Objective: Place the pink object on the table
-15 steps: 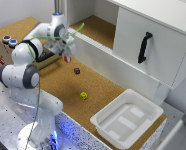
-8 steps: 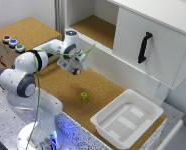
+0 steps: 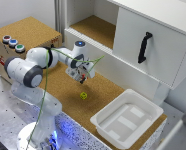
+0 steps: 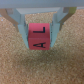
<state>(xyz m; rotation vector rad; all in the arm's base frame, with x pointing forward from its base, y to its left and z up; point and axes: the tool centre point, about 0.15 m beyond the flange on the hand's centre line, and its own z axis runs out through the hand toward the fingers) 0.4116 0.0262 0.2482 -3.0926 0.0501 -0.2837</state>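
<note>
Gripper [image 3: 82, 76]: hanging above the table [image 3: 105, 92], jaws clenched on the pink object [image 4: 39, 36]; wrist view showing the two fingers [image 4: 20, 22] pressing the block's opposite sides. Block reading as a reddish-pink cube with dark letter marks on its faces, blurred. Not resting on the cork but held clear of it.

Pink object in exterior view: showing only as a small red spot [image 3: 83, 79] between the fingertips, near the cabinet's lower edge.

Table: long cork-topped counter with white speckled sides, running from the exterior view's left toward the lower right.

Yellow cube [image 3: 83, 95]: lying on the cork, just toward the camera from the gripper, apart from it.

White tub [image 3: 127, 118]: sitting on the table toward the exterior view's right, well apart from the gripper; shallow, rectangular.

White cabinet [image 3: 148, 45]: standing behind the table; one door with a black handle [image 3: 143, 47] on the exterior view's right, one open compartment with a cork shelf [image 3: 95, 27] beside it.

Button box [image 3: 30, 32]: cork-topped, at the exterior view's left, bearing three coloured buttons [image 3: 13, 43].

Arm [image 3: 38, 65]: white, reaching from its base at the lower left across to the middle of the table, with a thin green cable [image 3: 45, 90] trailing down along it.
</note>
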